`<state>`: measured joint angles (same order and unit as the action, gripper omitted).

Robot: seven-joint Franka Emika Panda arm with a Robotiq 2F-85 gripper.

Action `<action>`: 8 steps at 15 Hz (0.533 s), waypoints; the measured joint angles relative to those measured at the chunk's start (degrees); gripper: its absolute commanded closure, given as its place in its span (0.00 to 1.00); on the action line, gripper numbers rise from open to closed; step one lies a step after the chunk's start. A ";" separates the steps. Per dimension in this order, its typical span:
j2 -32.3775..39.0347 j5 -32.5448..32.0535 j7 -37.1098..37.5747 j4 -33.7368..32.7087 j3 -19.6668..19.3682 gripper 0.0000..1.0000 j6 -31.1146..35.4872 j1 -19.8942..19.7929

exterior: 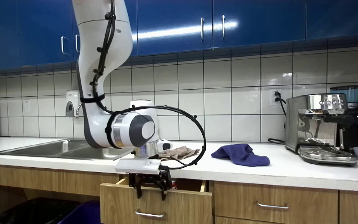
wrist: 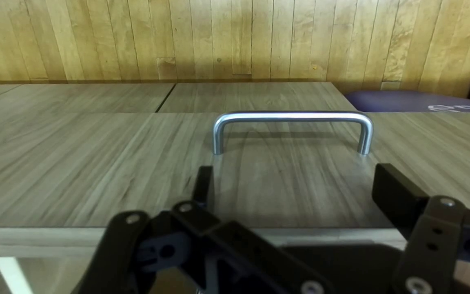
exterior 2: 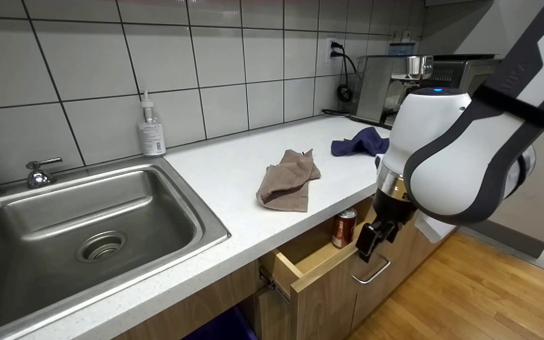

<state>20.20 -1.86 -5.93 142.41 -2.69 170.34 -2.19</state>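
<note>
My gripper [exterior: 151, 196] points downward just in front of the upper edge of a pulled-out wooden drawer [exterior: 117, 202]. Its black fingers stand wide apart in the wrist view, with nothing between them; the drawer front [wrist: 292, 196] shows behind the gap. The drawer's silver bar handle [wrist: 293, 117] lies beyond the fingertips and apart from them. Inside the drawer a red can [exterior 2: 344, 229] stands upright, near the gripper in an exterior view. From the front the can is mostly hidden behind the drawer front and gripper.
Above the drawer runs the white counter edge [exterior: 244, 176]. A brown cloth [exterior 2: 288, 182] and a purple cloth [exterior: 241, 154] lie on the counter. There is a steel sink [exterior 2: 168, 208] to one side and an espresso machine [exterior: 318, 127] on the other. Bins sit under the counter.
</note>
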 measured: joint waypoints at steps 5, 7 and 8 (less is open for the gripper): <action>0.48 0.00 -0.18 -0.76 0.03 0.00 -0.06 0.00; 0.69 0.00 -0.32 -1.11 0.04 0.00 -0.07 0.00; 0.81 0.00 -0.36 -1.30 0.05 0.00 -0.08 -0.02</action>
<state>21.01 -1.86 -6.29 141.11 -2.64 170.25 -2.21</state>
